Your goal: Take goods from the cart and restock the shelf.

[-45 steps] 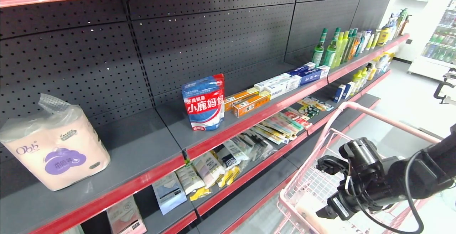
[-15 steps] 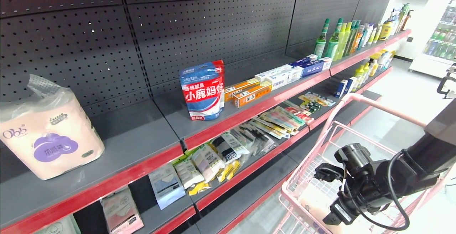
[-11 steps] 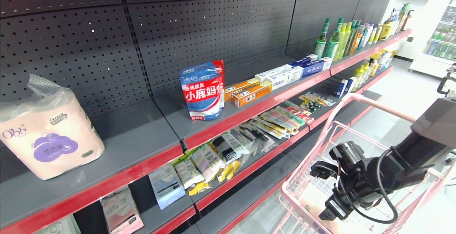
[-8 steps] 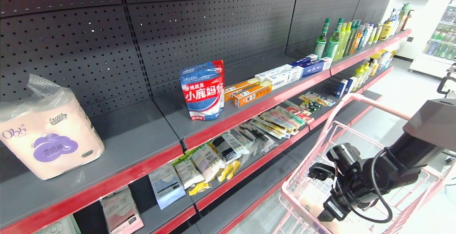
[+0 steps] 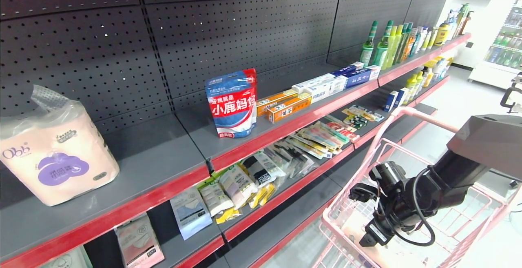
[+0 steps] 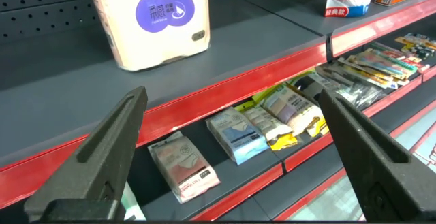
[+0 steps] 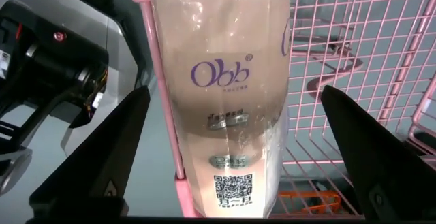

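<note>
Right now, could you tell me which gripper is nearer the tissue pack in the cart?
Right. The right gripper hangs over the tissue pack in the cart; the left gripper faces the shelf.

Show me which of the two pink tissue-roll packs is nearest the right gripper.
The pack in the pink cart, straight ahead of the open right gripper. The other pack stands upright on the grey shelf, far to the robot's left.

left gripper (image 6: 230, 94) spread wide | right gripper (image 7: 235, 91) spread wide, pointing down
</note>
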Robot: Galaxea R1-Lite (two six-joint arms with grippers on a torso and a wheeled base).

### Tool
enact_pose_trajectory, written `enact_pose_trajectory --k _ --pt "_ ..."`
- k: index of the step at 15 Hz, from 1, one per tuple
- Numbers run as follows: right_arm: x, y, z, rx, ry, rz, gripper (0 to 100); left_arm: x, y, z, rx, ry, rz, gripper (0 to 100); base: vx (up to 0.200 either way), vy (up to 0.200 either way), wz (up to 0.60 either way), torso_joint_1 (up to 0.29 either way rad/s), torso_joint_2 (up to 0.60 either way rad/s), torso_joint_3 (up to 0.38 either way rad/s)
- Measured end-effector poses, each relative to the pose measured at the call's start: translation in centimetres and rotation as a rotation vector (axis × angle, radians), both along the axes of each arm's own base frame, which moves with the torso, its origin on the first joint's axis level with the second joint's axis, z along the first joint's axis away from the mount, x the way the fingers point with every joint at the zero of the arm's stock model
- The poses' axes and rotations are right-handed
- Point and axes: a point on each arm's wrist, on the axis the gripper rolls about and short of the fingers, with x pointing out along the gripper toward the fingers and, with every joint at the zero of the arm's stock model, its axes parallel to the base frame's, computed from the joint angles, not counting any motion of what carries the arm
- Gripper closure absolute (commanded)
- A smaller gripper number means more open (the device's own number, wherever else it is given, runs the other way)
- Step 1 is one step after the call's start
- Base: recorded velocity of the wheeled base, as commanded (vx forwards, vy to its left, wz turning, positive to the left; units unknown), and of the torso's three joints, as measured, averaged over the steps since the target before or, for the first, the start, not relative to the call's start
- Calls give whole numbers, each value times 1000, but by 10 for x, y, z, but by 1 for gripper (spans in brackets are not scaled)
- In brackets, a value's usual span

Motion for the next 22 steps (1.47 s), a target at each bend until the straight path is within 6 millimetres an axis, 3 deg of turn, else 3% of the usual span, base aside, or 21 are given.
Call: enact_pose_trajectory --k 17,22 --pt "9 -5 -6 -2 -4 -14 0 0 0 0 0 0 0 0 0 0 0 0 0 0" --pt "10 -5 -7 -4 -3 -15 0 0 0 0 0 1 0 0 0 0 0 -120 286 157"
